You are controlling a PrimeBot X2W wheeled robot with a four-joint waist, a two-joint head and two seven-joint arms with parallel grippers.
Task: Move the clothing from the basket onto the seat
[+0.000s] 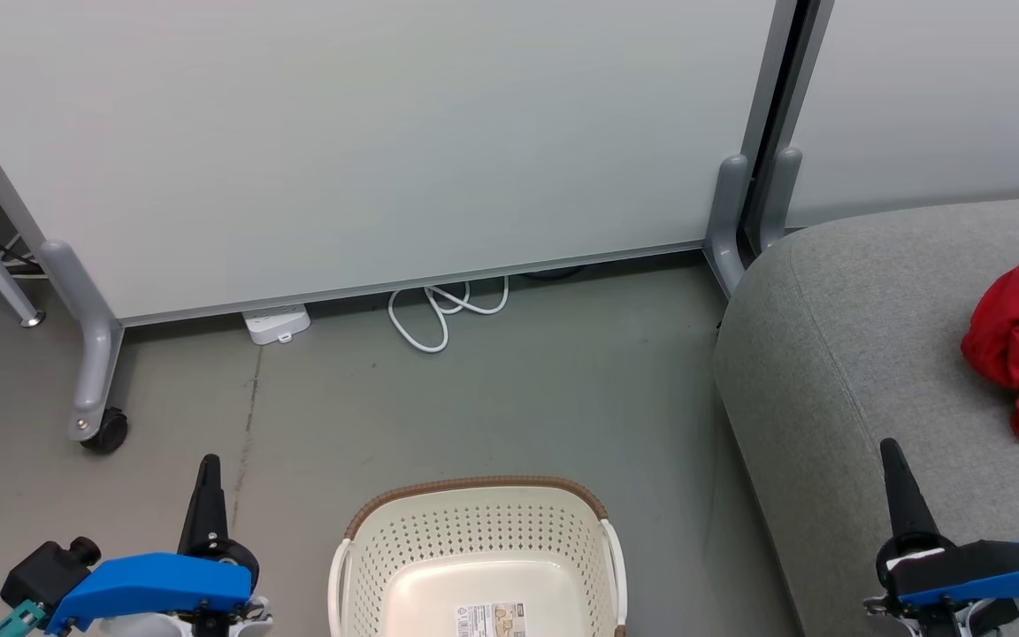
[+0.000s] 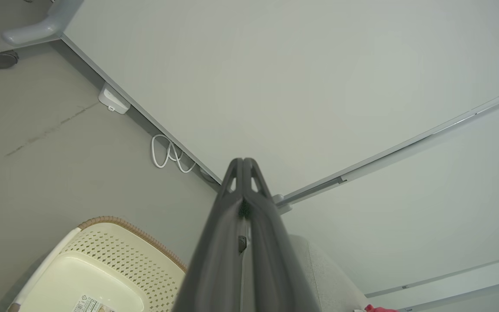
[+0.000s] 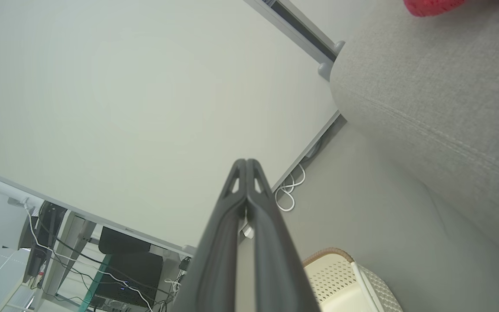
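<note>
Sticker (image 1: 491,619) print on the bottom of the basket (image 1: 474,531) is too small for me to read. The seat (image 1: 828,354) shows its rounded corner and stitched seam to my right, with a strip of floor (image 1: 518,398) between it and the basket. More bare floor runs ahead to the partition (image 1: 386,133), where a power strip (image 1: 277,323) and a looped white cable (image 1: 443,310) lie along its lower edge. What I see of the basket's bottom is plain cream plastic around the sticker. The clothing (image 1: 1018,341), red with a white patch, lies bunched on the seat, well apart from the basket. My left gripper (image 1: 209,464) hangs over the floor left of the basket, fingers pressed together on nothing. My right gripper (image 1: 890,451) is likewise pinched closed, empty, over the seat's near side.
</note>
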